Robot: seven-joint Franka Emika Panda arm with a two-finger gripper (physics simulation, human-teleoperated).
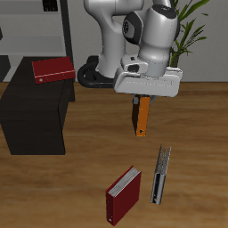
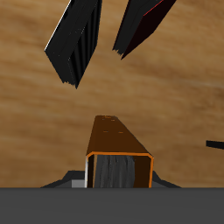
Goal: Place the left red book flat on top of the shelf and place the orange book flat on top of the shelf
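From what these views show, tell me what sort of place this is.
Probably a simulated study or office corner: books on a wooden floor-like surface, a black shelf holding a red book, a potted plant behind.

Gripper [image 1: 142,100] grips the orange book [image 1: 142,117] (hanging upright); left red book [image 1: 52,69] lies on shelf [image 1: 36,111].

Wood-grain bench [image 1: 196,134], brown, spread across the whole exterior view. At one side, resting on it, a low matte-black shelf [image 1: 36,120] with a flat top. Flat on that top, toward its back, a bright red book [image 1: 52,69] with a white page edge. Nearer the front edge, directly on the bench, a darker crimson book [image 1: 124,195], and just beside it a thin grey-and-black book [image 1: 160,175], the two close together but apart. Farther back, an orange book [image 1: 142,117] upright under the tool [image 1: 142,96]; whether touching the bench or lifted off it, unclear.
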